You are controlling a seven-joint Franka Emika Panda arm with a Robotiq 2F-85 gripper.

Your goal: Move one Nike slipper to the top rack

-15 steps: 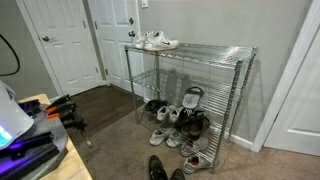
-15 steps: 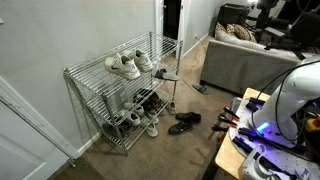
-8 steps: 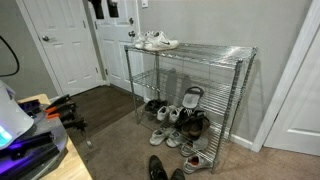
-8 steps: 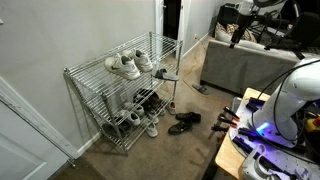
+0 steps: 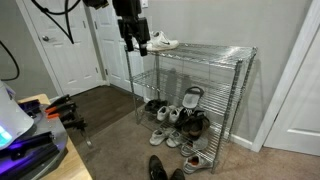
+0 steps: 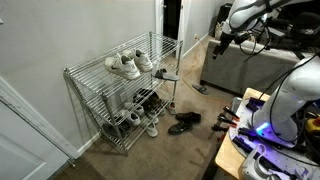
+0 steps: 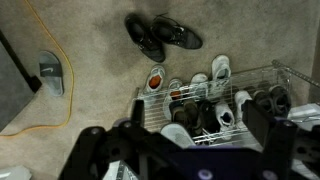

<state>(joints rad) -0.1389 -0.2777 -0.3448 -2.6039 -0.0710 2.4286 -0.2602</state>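
One gripper (image 5: 138,47) up high, jaws spread wide in the wrist view, holding nothing, well away from the sneakers (image 5: 158,41), out in front of the rack (image 5: 215,50). The slipper (image 5: 193,97) sits well below, lying flat on the middle shelf, above the other shoes: grey-black, broad arched strap. Risks: reaching in under the top shelf could snag wire or a post; crowding invites grabbing the wrong shoe.

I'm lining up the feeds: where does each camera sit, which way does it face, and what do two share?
Exterior view: across the room, facing the top rack's front; claw at top.
Exterior view: beside the top rack, facing a couch; claw upper right.
Wrist view: overhead, looking down at black dress shoes; blurred claw below.
Both exterior views show white sneakers.
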